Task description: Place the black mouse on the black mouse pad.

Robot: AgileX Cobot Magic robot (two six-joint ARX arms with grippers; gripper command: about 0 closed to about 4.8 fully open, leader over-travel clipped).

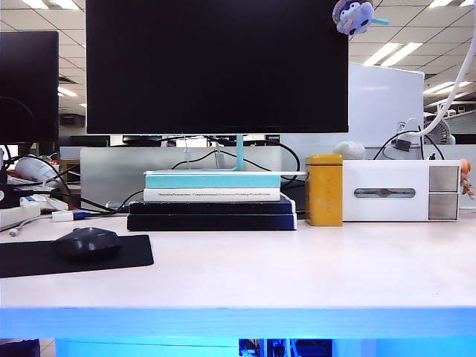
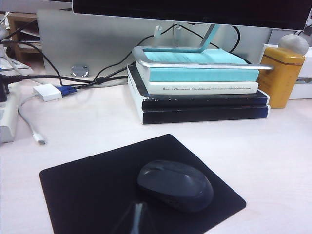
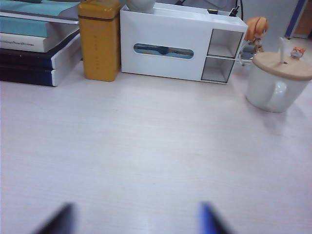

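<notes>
One black mouse (image 1: 88, 242) sits on one black mouse pad (image 1: 30, 259) at the left end of the pale table (image 1: 297, 268). The mouse is a low, rounded, matte dome with a faint seam along its back and no cord showing. It lies toward the pad's right side, wholly on the thin flat mat. In the left wrist view the mouse (image 2: 175, 184) rests on the pad (image 2: 87, 190) just ahead of the left gripper (image 2: 138, 220), whose dark fingertips meet in a single blurred point: clenched, with nothing between them, hovering over the pad's near edge.

Further right, a stack of four books (image 1: 212, 201) carries the foot of one large monitor (image 1: 216, 67). Just beside the stack stands one yellow tin (image 1: 324, 190), then one white box (image 1: 401, 191) with two small cubbies. The right wrist view shows one lidded white mug (image 3: 278, 82) and the right gripper (image 3: 136, 220), its two tips spread wide apart over bare table, released and empty.
</notes>
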